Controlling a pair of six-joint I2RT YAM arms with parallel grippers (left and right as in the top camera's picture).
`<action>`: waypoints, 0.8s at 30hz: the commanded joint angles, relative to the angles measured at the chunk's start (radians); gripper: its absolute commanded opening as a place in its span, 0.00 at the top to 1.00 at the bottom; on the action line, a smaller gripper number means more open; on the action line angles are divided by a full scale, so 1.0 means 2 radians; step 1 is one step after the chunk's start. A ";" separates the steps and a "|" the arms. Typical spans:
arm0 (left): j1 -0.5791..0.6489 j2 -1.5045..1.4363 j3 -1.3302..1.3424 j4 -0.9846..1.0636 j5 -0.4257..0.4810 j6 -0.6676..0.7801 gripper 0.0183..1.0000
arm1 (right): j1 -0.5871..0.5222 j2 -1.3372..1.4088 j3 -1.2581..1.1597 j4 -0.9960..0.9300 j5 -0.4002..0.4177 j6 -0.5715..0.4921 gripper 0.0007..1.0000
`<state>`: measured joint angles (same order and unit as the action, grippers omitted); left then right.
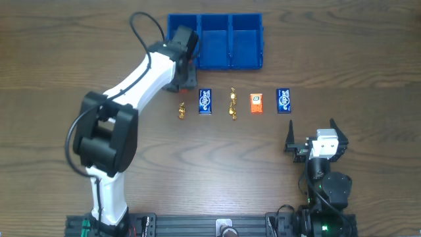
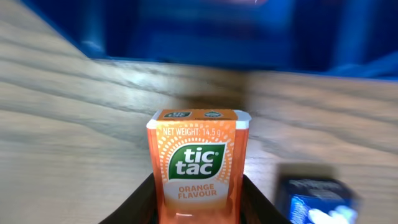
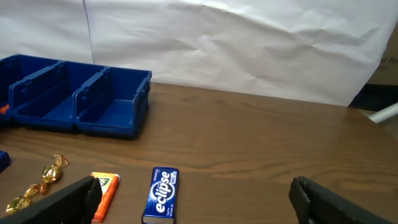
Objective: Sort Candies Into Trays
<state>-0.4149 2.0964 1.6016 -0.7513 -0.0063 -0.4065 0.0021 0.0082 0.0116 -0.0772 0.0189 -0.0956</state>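
**A:** Where is the left gripper (image 2: 199, 202) at this moment?

**B:** It is just in front of the blue tray (image 1: 230, 64), near the left compartment. Its fingers (image 2: 258, 200) press on the two sides of an orange box (image 2: 200, 163), and the box lies label up between them.

**A:** Is this box over the tray?

**B:** No. In the left wrist view some bare table (image 2: 74, 124) lies between the box and the front wall of the tray.

**A:** And the other sweets?

**B:** They lie in a row on the table, a little in front of the tray. From left to right in the top view there is a single gold candy (image 1: 182, 110), a blue pack (image 1: 205, 101), a pair of gold candies (image 1: 232, 104) one behind the other, a second orange box (image 1: 256, 103) and a second blue pack (image 1: 284, 101). The neighbours do not touch.

**A:** What is the blurred blue thing (image 2: 317, 202) beside the held box?

**B:** Probably the first blue pack, but I cannot say it for sure.

**A:** And the right gripper (image 1: 312, 135)?

**B:** It is near its own base, well apart from the row. Its jaws are spread wide and hold nothing.
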 commanded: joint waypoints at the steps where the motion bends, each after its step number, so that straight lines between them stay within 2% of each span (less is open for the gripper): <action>1: -0.003 -0.058 0.137 -0.036 -0.054 0.031 0.86 | -0.002 -0.003 -0.002 -0.001 0.002 -0.005 0.00; 5: 0.005 -0.043 0.233 -0.042 -0.075 0.064 0.85 | -0.002 -0.003 -0.002 -0.001 0.002 -0.005 0.00; 9: 0.012 -0.007 0.248 -0.022 -0.075 0.071 0.84 | -0.002 -0.003 -0.002 -0.001 0.002 -0.005 0.00; 16: 0.035 0.066 0.248 0.004 -0.028 0.068 0.84 | -0.002 -0.003 -0.002 -0.001 0.002 -0.005 0.00; 24: 0.033 0.086 0.248 -0.001 -0.016 0.067 0.82 | -0.002 -0.003 -0.002 -0.001 0.002 -0.005 0.00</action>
<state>-0.3481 2.2562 2.0892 -0.7517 -0.0566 -0.2836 0.0021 0.0082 0.0116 -0.0772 0.0189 -0.0956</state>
